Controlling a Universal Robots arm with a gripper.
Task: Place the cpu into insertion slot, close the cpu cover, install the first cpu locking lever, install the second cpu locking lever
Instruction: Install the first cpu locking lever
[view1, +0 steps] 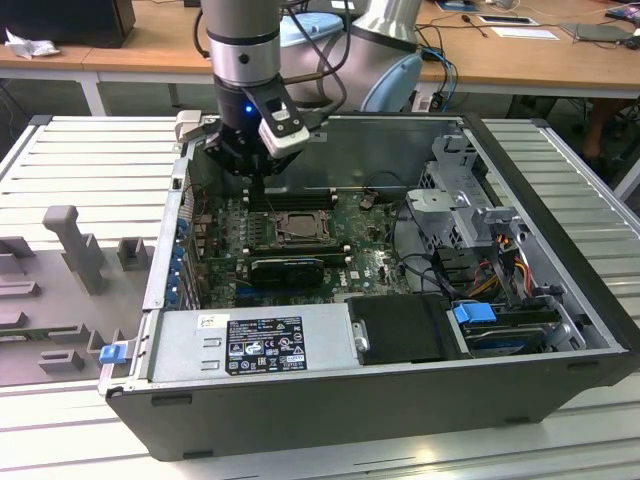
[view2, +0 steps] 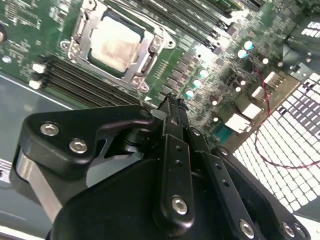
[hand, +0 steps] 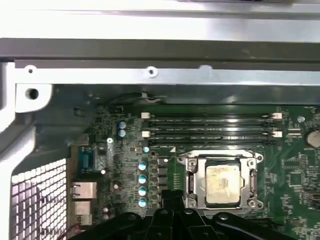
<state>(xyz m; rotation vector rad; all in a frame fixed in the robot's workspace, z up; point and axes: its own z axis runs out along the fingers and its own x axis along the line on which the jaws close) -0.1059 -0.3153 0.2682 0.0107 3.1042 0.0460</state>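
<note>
A: Your gripper (view1: 258, 186) hangs inside the open computer case (view1: 560, 390), poised just above the memory slots (hand: 212, 125) that run beside the insertion slot (hand: 220, 183). In the second wrist view its fingers (view2: 172, 107) meet at a single tip with no gap between them, and nothing is caught there: closed and empty.

B: And the cpu?

A: The cpu (hand: 220, 184) sits in the insertion slot, its pale metal top showing through the window of the cpu cover (hand: 194, 183), which lies flat around it. In the second wrist view you can see the same thing: cpu (view2: 116, 42) framed by the cover (view2: 145, 50).

B: So what could go wrong for you here?

A: You are close to the motherboard (hand: 295, 175). A tip that comes down off the mark would land on the memory slots or on the row of capacitors (hand: 142, 182) just beside the insertion slot, and either could be scraped or cracked.

B: Anything at the insertion slot itself?

A: I cannot tell whether the levers along its sides are latched. If one is free, a sideways push from your closed fingertips could slip off the thin wire and strike the cover or the cpu. A red wire (view2: 257, 107) also runs by the rear ports and the case grille; a wide swing could snag it.
</note>
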